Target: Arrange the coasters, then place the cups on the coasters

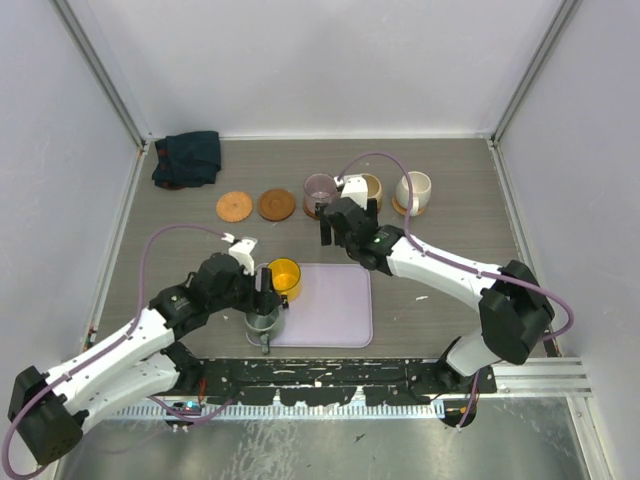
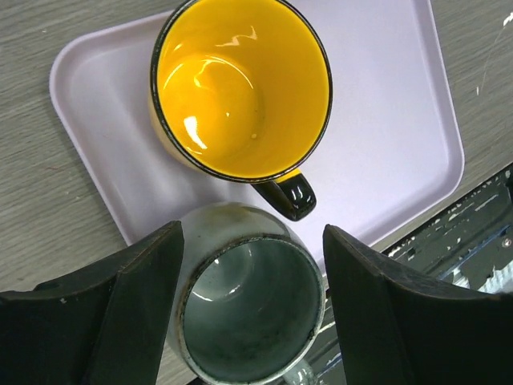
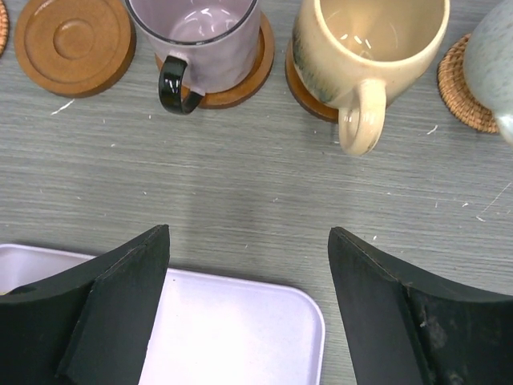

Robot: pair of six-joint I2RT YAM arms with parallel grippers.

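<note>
A grey-green cup (image 2: pixel 250 317) stands at the near left corner of the lilac tray (image 2: pixel 385 120). My left gripper (image 2: pixel 252 233) is open above its far side. The yellow cup (image 2: pixel 240 84) stands on the tray just beyond. At the back, a purplish cup (image 3: pixel 196 36), a tan cup (image 3: pixel 369 40) and a cream cup (image 1: pixel 413 190) each stand on coasters. A brown coaster (image 3: pixel 74 42) and an orange-tan coaster (image 1: pixel 235 206) lie bare to their left. My right gripper (image 3: pixel 248 233) hangs open and empty between the tray's far corner and the cup row.
A dark folded cloth (image 1: pixel 187 158) lies at the back left corner. White walls close in the table on three sides. The arm bases and a black rail (image 1: pixel 330 375) run along the near edge.
</note>
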